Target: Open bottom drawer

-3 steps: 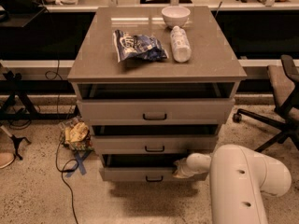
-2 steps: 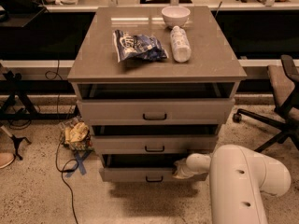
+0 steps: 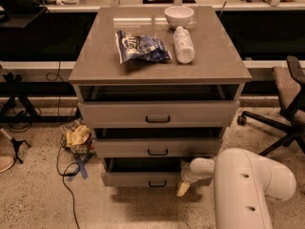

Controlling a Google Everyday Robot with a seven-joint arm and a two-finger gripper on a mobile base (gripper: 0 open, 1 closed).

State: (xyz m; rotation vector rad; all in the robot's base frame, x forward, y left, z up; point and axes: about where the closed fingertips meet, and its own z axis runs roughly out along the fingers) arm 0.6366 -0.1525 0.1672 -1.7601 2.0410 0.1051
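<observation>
The bottom drawer (image 3: 138,178) sat lowest in the cabinet (image 3: 95,66), with a dark gap showing above the top edge of its front. The gripper (image 3: 184,186) was at the right end of that front, to the right of the black handle (image 3: 157,183). It was fully open and held nothing. The white arm (image 3: 252,185) occupied the floor at front right. An office chair (image 3: 290,104) stood near on the right. A snack bag (image 3: 78,138) and a cable (image 3: 64,175) lay at left. Open floor (image 3: 143,209) lay before the drawer front.
</observation>
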